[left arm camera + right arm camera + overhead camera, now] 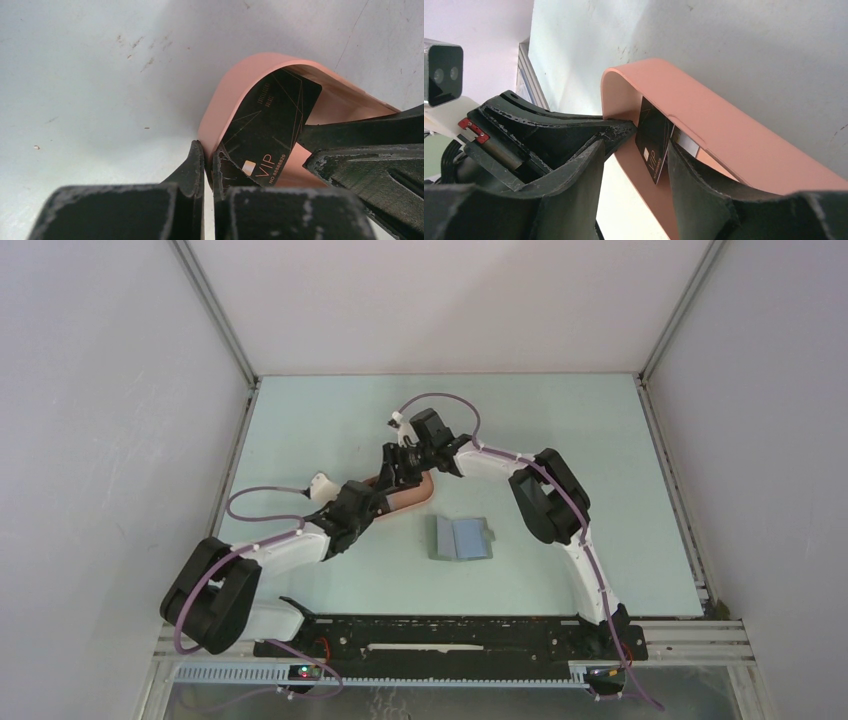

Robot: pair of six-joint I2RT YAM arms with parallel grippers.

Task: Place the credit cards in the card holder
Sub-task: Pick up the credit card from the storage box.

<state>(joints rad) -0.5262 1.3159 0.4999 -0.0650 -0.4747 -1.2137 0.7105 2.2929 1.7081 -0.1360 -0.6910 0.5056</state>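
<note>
Leaning on edge inside the pink tray, a black credit card with gold VIP lettering is propped against the tray's rounded end wall. At that near-left end the tray's thin wall is pinched by the left gripper, whose fingers are pressed together on it. The card is straddled from the far side by the right gripper. Its fingers are spread: one finger is set close against the card, and the other is held apart from it. Whether the card is actually touched cannot be told. The card holder is laid open and flat on the table, to the right of the tray and nearer, well apart from both grippers.
</note>
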